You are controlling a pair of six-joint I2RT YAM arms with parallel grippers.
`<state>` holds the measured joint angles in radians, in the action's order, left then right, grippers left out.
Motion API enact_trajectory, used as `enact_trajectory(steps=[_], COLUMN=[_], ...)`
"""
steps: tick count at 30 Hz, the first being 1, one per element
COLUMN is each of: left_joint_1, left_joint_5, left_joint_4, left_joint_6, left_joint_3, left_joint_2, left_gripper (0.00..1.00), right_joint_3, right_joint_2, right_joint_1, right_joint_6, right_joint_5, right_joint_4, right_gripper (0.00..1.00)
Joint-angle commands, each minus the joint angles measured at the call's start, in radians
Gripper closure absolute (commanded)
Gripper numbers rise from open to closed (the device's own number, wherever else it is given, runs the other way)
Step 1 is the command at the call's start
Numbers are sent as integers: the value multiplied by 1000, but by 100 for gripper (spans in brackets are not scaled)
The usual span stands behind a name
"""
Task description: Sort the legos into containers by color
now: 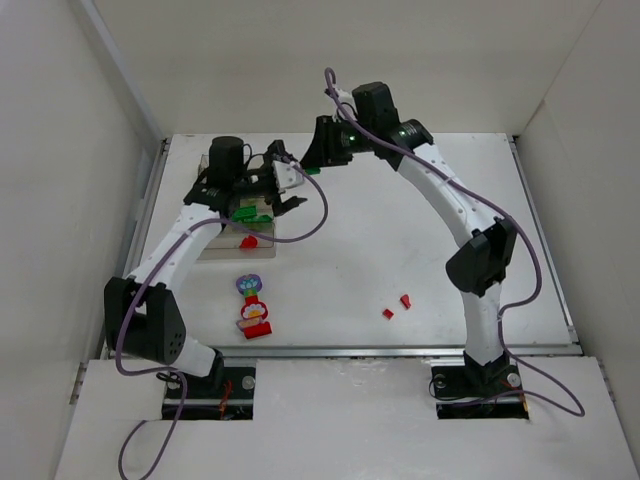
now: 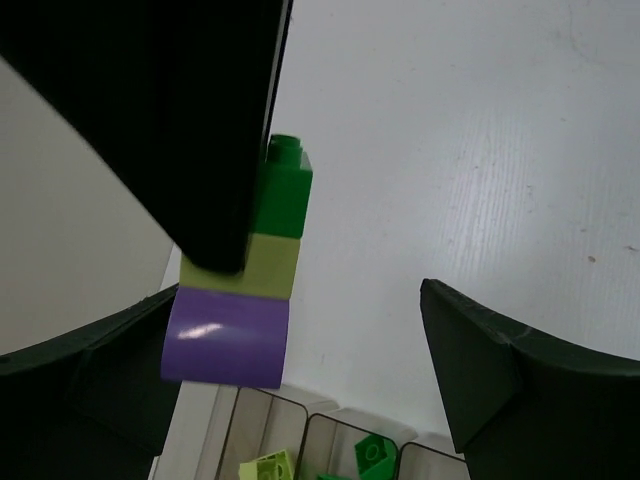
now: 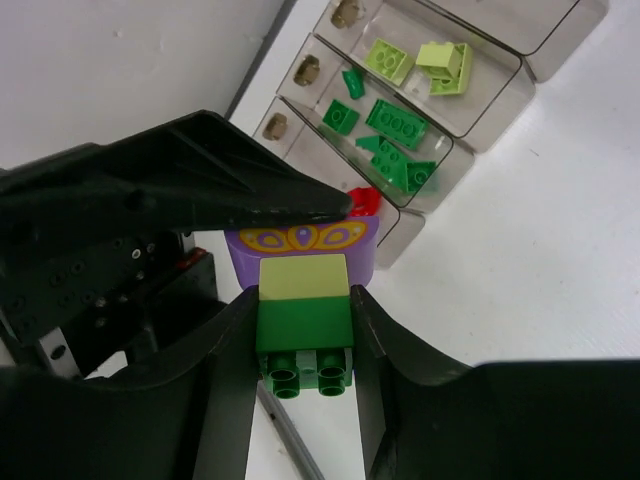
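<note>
My right gripper (image 3: 303, 335) is shut on a stack of a dark green brick (image 3: 303, 322), a lime brick (image 3: 304, 277) and a purple butterfly-printed piece (image 3: 300, 240), held in the air beside the tray (image 3: 485, 95). In the left wrist view the stack (image 2: 228, 335) hangs between my left gripper's (image 2: 300, 385) wide-open fingers, close to the left finger (image 2: 90, 370). From above, my left gripper (image 1: 275, 195) and right gripper (image 1: 312, 165) meet just right of the tray (image 1: 222, 248). The tray holds lime bricks (image 3: 430, 65), green bricks (image 3: 395, 125) and a red brick (image 1: 249, 241).
A red-white-purple flower-topped piece (image 1: 253, 308) lies on the table in front of the tray. Two small red bricks (image 1: 388, 313) (image 1: 406, 300) lie at the table's near middle. White walls enclose the table on three sides.
</note>
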<state>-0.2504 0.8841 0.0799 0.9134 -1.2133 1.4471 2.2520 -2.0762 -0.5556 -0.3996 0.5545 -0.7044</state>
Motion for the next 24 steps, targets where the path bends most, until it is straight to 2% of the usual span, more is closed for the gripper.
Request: enact_trajectory(steps=[1,7,11,12,15,16,19,24], left_joint_1=[-27,-36,-36,-36,-36,-36,-36,-27], left_joint_5=[-49,-92,-93,-93,-102,-111,-125,-295], left_joint_4=[-17,-40,-40,-40,-31,-31,-31,32], left_joint_6=[85,122,133,133,133,119,110,101], left_joint_3=[-57,-66,-48,-48,-48,-48,-48,-38], left_joint_2=[13,22,4,4,4,4,4,56], left_gripper=[12,38,60,72,90,100,100,100], right_joint_3=[67,77,67,67,67,67,57,-22], right_joint_2=[-33,-44,-44,-44,-44,-44,-44,-9], right_joint_1=[5,23,23,32,33,33,33,89], right_joint_6=[30,39,39,39,39,39,39,39], right_joint_5=[64,73,73,73,73,73,73,27], right_joint_4=[36,-4,-4,-4,-4,-4,-4,5], right_gripper=[100,100,100,100,100,100,100,100])
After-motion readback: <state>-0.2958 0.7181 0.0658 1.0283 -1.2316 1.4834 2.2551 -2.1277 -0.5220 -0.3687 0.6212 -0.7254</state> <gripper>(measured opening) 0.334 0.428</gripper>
